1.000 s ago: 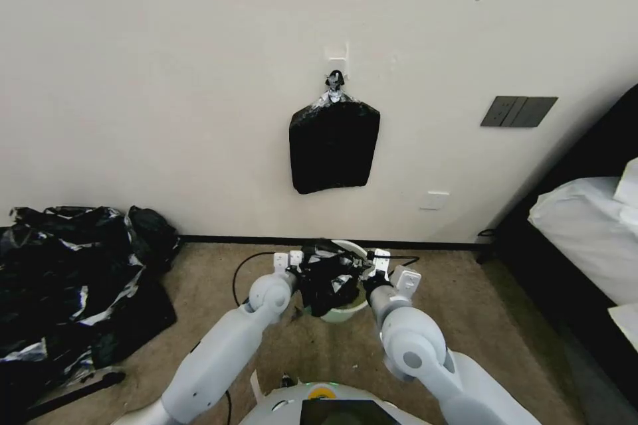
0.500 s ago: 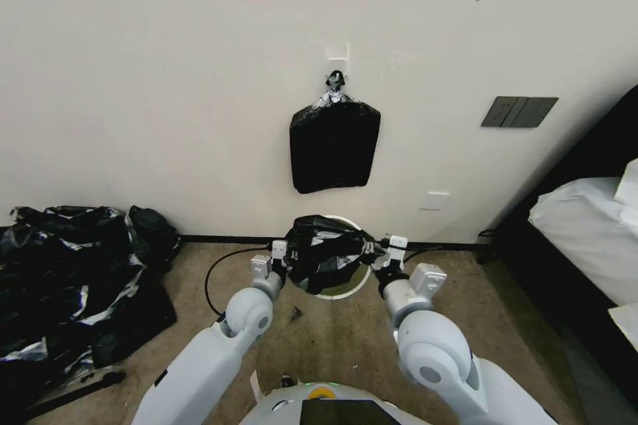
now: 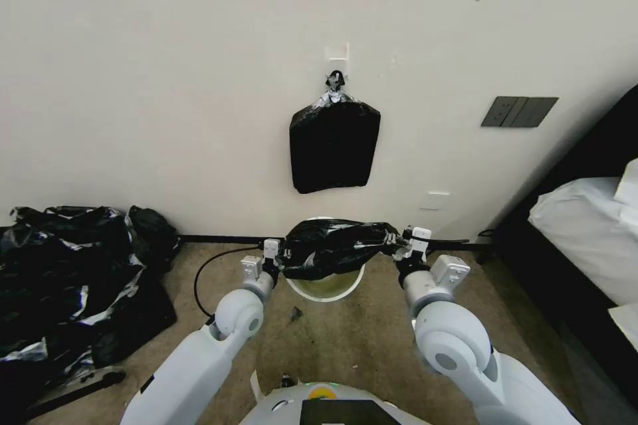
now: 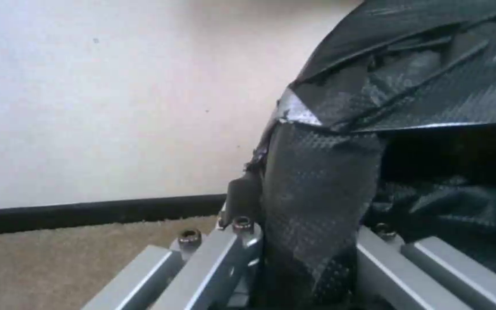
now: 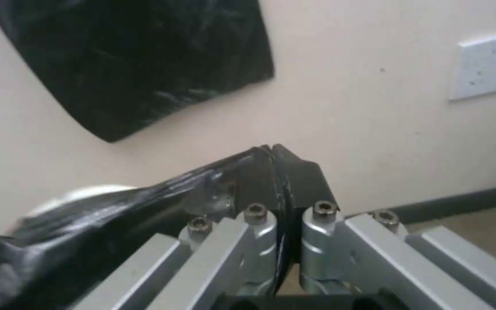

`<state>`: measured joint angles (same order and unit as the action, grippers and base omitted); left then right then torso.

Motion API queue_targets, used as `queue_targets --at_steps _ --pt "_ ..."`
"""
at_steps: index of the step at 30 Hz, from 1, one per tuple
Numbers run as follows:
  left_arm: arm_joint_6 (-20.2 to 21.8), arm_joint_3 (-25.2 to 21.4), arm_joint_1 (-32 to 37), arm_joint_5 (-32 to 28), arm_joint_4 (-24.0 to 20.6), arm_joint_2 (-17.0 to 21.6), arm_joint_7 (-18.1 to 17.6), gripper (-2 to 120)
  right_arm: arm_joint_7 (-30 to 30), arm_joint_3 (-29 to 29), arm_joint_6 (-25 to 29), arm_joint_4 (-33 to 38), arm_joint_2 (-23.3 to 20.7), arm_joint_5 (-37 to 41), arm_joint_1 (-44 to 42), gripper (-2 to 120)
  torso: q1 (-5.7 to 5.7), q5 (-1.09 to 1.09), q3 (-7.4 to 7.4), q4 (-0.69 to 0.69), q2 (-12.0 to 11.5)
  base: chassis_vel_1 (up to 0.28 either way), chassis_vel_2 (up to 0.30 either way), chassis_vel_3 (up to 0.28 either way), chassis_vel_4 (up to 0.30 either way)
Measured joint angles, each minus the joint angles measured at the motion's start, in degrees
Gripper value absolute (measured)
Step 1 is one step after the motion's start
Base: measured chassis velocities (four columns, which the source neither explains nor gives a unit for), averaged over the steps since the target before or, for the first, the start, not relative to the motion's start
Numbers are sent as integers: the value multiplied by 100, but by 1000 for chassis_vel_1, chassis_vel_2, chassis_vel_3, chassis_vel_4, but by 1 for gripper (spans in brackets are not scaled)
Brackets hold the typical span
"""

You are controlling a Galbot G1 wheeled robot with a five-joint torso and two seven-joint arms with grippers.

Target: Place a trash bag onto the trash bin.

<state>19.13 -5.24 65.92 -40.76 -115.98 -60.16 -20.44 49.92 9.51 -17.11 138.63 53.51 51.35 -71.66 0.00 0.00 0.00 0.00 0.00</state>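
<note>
Head overlooks; wrists close; all share trash bag [image 3: 332, 249].

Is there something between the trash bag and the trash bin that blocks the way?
Nothing visible does. The trash bag is stretched between the left tool and the right tool, directly above the open trash bin.

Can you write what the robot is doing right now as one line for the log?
left tool: shut on trash bag | right tool: shut on trash bag | bag: stretched above trash bin

Trash bin [image 3: 325, 289] rim mostly hidden under trash bag [image 3: 332, 249]
</note>
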Motion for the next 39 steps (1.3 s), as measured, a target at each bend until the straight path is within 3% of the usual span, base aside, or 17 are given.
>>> queue_targets --at_steps 8,13,15,21,23,26,28,29,35,39 --pt "-26 -93 35 -79 -109 65 81 1 40 11 -331 119 19 271 -123 0 0 0 0 0 0 0 0 0 0" --pt "-23 -99 28 -232 -204 93 102 1 -71 -98 -649 256 23 410 -165 14 0 -1 0 0 0 0 0 0 0" --pt "5 -139 8 -280 -217 148 89 1 -350 -46 -754 406 -45 240 -202 26 0 0 0 0 0 0 0 0 0" --pt "101 -160 -45 -295 -209 197 0 1 -701 0 -799 468 -234 -248 -263 43 0 1 0 1 0 0 0 0 0" --pt "153 -150 -89 -297 -199 211 -59 1 -1186 10 -765 470 -378 -855 -352 55 0 0 0 0 0 0 0 0 0" --pt "170 -124 -113 -268 -212 229 -94 1 -1659 -1 -702 470 -528 -1385 -323 61 0 0 0 -2 0 0 0 0 0" --pt "177 -86 -124 -181 -288 265 -101 1 -2147 -112 -694 471 -801 -1657 13 73 0 1 0 0 0 0 0 0 0" --pt "177 -86 -124 -181 -288 265 -101 1 -2147 -112 -694 471 -801 -1657 13 73 0 1 0 0 0 0 0 0 0" --pt "173 -56 -103 129 -561 389 -103 1 -3531 -570 -892 357 -1349 -2539 843 97 0 0 0 0 0 0 0 0 0" --pt "163 -57 -89 340 -684 429 -110 1 -3700 -1073 -1308 205 -1395 -2840 1131 99 0 0 0 0 0 0 0 0 0"
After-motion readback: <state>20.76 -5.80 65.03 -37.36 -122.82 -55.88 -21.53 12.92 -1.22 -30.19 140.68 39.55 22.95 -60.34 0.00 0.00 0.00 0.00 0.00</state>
